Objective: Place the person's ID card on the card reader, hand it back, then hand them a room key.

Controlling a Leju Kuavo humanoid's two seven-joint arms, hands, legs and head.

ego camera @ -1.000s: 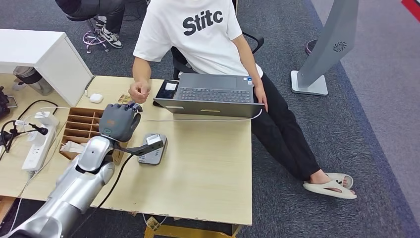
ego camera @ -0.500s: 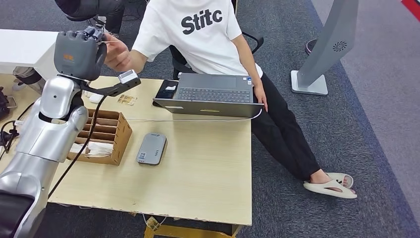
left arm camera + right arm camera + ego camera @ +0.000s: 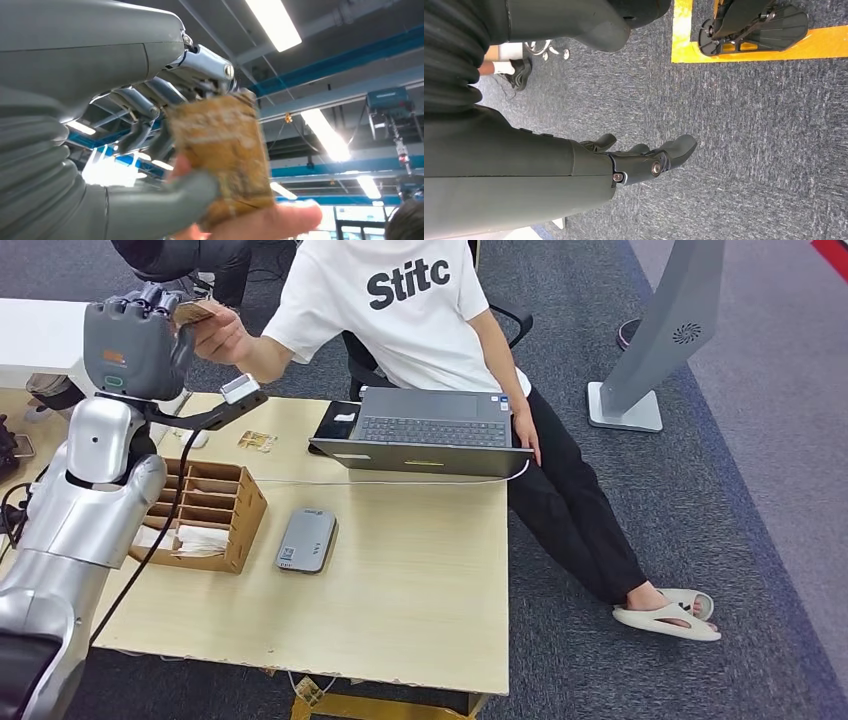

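Observation:
My left hand [image 3: 130, 340] is raised high over the table's far left corner and pinches a tan patterned card [image 3: 195, 312] between thumb and fingers. In the left wrist view the card [image 3: 220, 155] stands upright against my thumb [image 3: 170, 200], with the person's finger [image 3: 270, 220] under its edge. The seated person's hand [image 3: 218, 337] touches the same card. The grey card reader [image 3: 306, 538] lies bare on the table. My right hand [image 3: 649, 160] hangs over the carpet, fingers loosely apart and holding nothing.
A brown slotted box [image 3: 200, 505] with cards stands left of the reader. A second small tan card [image 3: 257, 441] lies near the table's far edge. An open laptop [image 3: 425, 430] sits before the person. A power strip [image 3: 20, 515] and cables lie at far left.
My left hand rose from the slotted box to head height, carrying the card toward the person. The person's hand lifted off the table to meet the card.

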